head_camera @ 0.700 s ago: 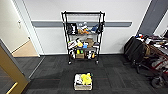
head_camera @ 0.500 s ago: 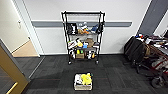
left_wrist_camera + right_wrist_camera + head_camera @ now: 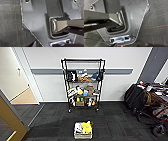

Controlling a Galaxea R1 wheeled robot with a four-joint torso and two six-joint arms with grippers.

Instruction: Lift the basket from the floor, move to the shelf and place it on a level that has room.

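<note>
Basket (image 3: 83, 130): a cream woven basket sits on the floor at 6 o'clock in the head view, close to the camera, well apart from the shelf. It holds something yellow (image 3: 86, 127) on one side and pale items beside it; what they are cannot be told.
Floor (image 3: 117, 122): dark charcoal carpet tiles with faint stripes, running from the wall to the camera. The same carpet shows beside the robot's dark plate in both wrist views.
Shelf (image 3: 83, 84): a tall, narrow black wire rack stands at 12 o'clock, straight beyond the basket, against a pale wall (image 3: 115, 59) with a grey band across it.
Top level (image 3: 83, 60): the highest wire tier looks bare.
Lower levels: crowded with small mixed goods, too small to name.
Door (image 3: 11, 119): a tan wooden door leaf stands at 8 o'clock; past it, at 9 o'clock, a doorway opens onto tan wooden flooring (image 3: 25, 98).
Table (image 3: 155, 92): at 3 o'clock a cluttered table stands by the wall, with a dark bag or coat (image 3: 135, 98) hanging against it.
Left claw: it is spread wide.
Right claw: likewise spread wide.
</note>
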